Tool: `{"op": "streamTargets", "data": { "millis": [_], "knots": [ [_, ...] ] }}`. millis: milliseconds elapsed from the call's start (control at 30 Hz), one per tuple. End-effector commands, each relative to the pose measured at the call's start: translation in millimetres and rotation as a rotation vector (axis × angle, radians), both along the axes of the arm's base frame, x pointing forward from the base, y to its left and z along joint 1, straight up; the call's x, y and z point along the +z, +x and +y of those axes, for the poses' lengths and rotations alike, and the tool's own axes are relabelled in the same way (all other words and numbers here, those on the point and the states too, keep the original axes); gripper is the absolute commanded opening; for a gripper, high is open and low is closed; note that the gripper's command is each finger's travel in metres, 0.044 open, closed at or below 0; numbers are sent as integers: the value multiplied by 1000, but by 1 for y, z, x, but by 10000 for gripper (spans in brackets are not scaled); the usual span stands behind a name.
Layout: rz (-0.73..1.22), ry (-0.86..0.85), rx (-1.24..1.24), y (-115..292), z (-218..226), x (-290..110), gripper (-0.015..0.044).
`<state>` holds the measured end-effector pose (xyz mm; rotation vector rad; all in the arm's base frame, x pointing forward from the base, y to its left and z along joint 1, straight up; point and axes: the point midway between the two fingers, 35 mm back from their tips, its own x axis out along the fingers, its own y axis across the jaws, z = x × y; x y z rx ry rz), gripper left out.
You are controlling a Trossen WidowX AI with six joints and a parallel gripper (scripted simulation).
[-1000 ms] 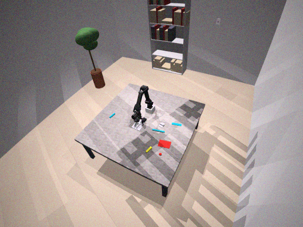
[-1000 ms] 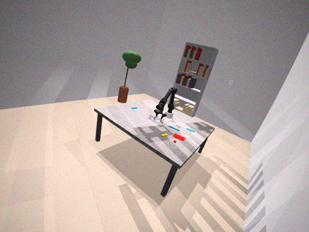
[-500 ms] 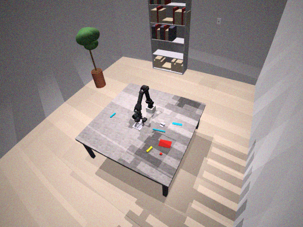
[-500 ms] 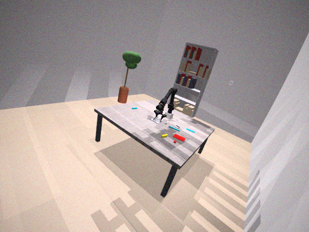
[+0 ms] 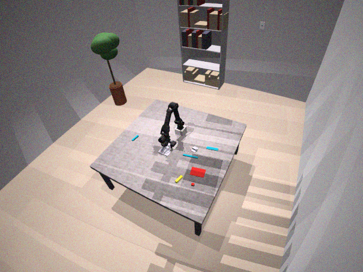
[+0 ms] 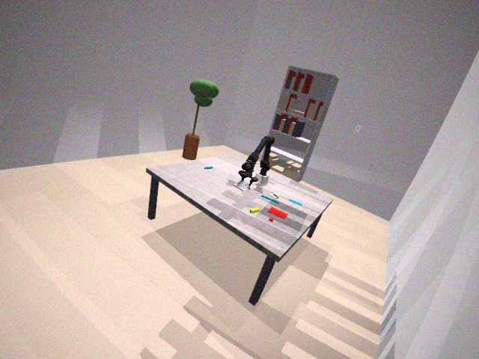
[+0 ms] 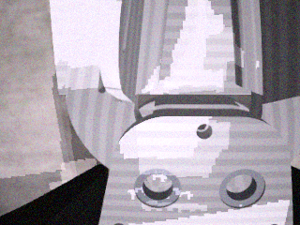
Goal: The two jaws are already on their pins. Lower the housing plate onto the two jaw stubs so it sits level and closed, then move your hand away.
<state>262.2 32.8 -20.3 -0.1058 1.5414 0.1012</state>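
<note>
The gripper (image 5: 168, 147) (image 6: 246, 182) (image 7: 197, 167) is low over the pale fixture (image 6: 239, 187). Its black fingers show at the lower left and lower right of the wrist view, shut on the pale grey housing plate (image 7: 202, 157). The plate has two large ringed holes and one small hole. Beyond its rounded edge lies a long channel-like part (image 7: 197, 47), with a dark band between them. A rounded pale part (image 7: 94, 114) shows at the left, partly behind the plate. The stubs and pins cannot be made out; contact and levelness of the plate cannot be told.
On the table (image 5: 129, 164) (image 6: 185, 181), a small white part (image 5: 194, 149) (image 6: 275, 195) and a teal bar (image 5: 190, 156) (image 6: 269, 199) lie right of the fixture. Further off are a red block (image 5: 197, 171) (image 6: 278, 212), a yellow bar (image 5: 178, 178) (image 6: 254, 210) and more teal bars.
</note>
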Motion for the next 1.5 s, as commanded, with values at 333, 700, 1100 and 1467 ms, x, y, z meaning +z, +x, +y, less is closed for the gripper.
{"op": "streamTargets", "data": {
  "millis": [333,700,1100,1467],
  "knots": [
    [2,4,2,-1,1,-3,351],
    [3,4,2,-1,1,-6,351],
    [3,4,1,-1,1,-8,351],
    [3,4,1,-1,1,-8,351]
  ]
}}
